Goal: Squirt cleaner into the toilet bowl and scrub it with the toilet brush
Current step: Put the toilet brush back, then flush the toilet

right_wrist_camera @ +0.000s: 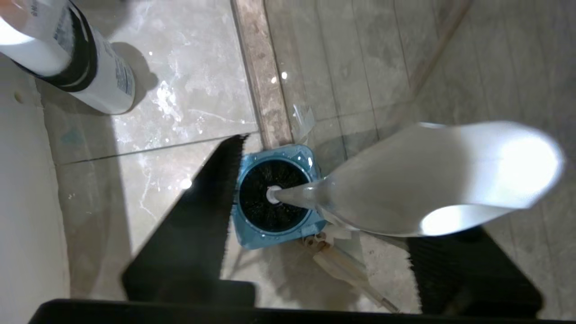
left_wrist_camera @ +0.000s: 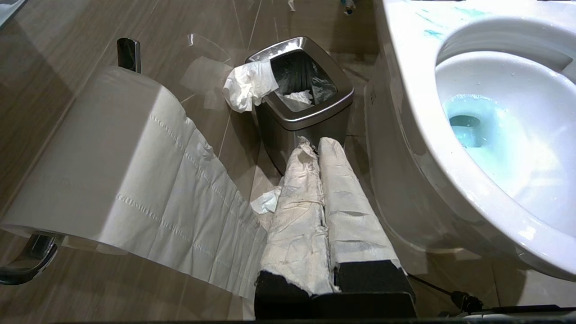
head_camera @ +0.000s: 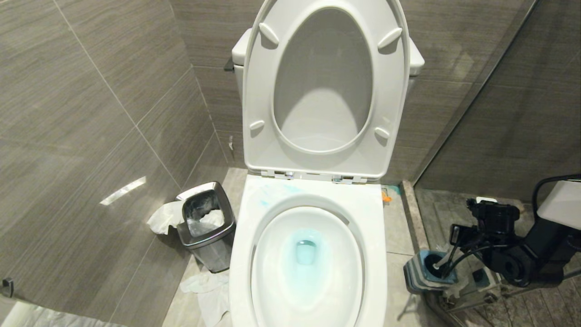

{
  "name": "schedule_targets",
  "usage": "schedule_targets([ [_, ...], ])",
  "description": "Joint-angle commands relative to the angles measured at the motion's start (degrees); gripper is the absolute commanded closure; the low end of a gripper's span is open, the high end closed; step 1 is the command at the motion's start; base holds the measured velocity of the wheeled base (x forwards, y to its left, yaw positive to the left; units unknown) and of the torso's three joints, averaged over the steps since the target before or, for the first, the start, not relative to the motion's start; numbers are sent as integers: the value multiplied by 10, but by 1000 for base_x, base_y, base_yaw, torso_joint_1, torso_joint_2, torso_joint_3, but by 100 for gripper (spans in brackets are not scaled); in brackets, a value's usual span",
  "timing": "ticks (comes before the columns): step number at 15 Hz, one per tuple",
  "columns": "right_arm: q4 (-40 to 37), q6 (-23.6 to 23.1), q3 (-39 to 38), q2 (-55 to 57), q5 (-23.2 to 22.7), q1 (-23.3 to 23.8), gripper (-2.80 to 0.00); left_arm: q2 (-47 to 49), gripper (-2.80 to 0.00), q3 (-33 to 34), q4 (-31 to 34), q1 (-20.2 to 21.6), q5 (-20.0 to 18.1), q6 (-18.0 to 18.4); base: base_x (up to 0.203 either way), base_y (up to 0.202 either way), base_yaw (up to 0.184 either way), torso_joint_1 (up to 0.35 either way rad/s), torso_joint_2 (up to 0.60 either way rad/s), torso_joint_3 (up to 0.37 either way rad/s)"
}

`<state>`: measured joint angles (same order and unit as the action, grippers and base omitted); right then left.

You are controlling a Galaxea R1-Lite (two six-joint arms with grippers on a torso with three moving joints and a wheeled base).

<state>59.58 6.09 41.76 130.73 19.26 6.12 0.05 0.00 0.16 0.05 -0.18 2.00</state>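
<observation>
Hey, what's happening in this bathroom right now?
The robot is cleaning the toilet. Teal cleaner already tints the water in the toilet bowl. The toilet brush stands in its blue holder on the floor; the right gripper is above it, fingers open on either side of the handle. The left gripper is shut, idle near the steel bin.

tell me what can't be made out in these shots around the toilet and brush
- Toilet bowl front: cut off by the head view's lower edge.
- Toilet brush bristles: sunk in the blue holder, only their top shows in the right wrist view.
- Bottle top: cut off by the right wrist view's edge; label too blurred to read.
- Waste bin contents: mostly hidden, left wrist view.
</observation>
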Motion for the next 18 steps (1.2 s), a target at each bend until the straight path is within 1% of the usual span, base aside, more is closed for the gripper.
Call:
schedule_targets([
  [1, 14, -5, -20, -15, 0, 0, -280, 0, 0, 0, 0, 0, 0, 0, 0, 0, 0, 0, 0, 0],
  [4, 16, -19, -87, -60, -4, 0, -280, 0, 0, 0, 0, 0, 0, 0, 0, 0, 0, 0, 0, 0],
  [8, 17, -22, -189, -157, -6, -3, -280, 0, 0, 0, 0, 0, 0, 0, 0, 0, 0, 0, 0, 0],
  [11, 17, -28, -243, -243, -23, -12, -280, 0, 0, 0, 0, 0, 0, 0, 0, 0, 0, 0, 0, 0],
  [12, 17, -42, -256, -276, -34, -15, -280, 0, 0, 0, 0, 0, 0, 0, 0, 0, 0, 0, 0, 0],
  [15, 17, -106, -275, -368, -95, -20, -280, 0, 0, 0, 0, 0, 0, 0, 0, 0, 0, 0, 0, 0],
  [16, 17, -121, -276, -393, -111, -21, -280, 0, 0, 0, 0, 0, 0, 0, 0, 0, 0, 0, 0, 0],
  [18, 16, -134, -277, -424, -123, -21, -280, 0, 0, 0, 0, 0, 0, 0, 0, 0, 0, 0, 0, 0],
])
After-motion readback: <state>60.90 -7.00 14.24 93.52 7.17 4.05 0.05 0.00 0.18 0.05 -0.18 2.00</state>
